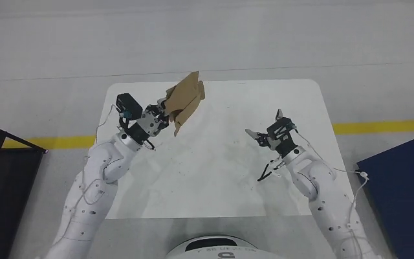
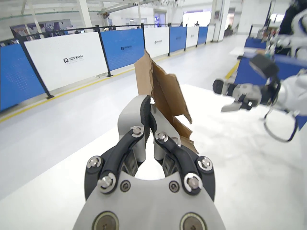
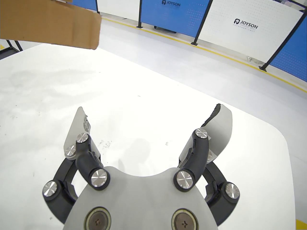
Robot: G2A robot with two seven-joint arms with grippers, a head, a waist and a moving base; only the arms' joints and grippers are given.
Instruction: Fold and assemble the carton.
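The white table (image 1: 213, 188) with rounded corners stands on a pale grey floor (image 1: 207, 39) crossed by a yellow line (image 1: 372, 127) that runs level with the table's middle on both sides. The wrist views show a fence of blue and white panels (image 3: 242, 25) across the floor beyond the table. The brown cardboard carton (image 1: 186, 98) is over the far-left part of the table, close to the far edge, and looks lifted off the surface rather than resting on it. It is partly folded, with flaps jutting at different angles and one ragged, notched edge facing the middle of the table, as the left wrist view shows (image 2: 165, 92). In the right wrist view a broad panel of it and a loose flap hang above the table's far side (image 3: 43, 20). The left gripper (image 1: 169, 115) is over the left part of the table, its fingers pressed together on the carton's lower edge, with the dark pads (image 2: 146, 111) pinching the cardboard. The right gripper (image 1: 264, 123) is over the right side of the table, about midway between the near and far edges, well apart from the carton. Its fingers (image 3: 81, 120) are spread wide with nothing between them.
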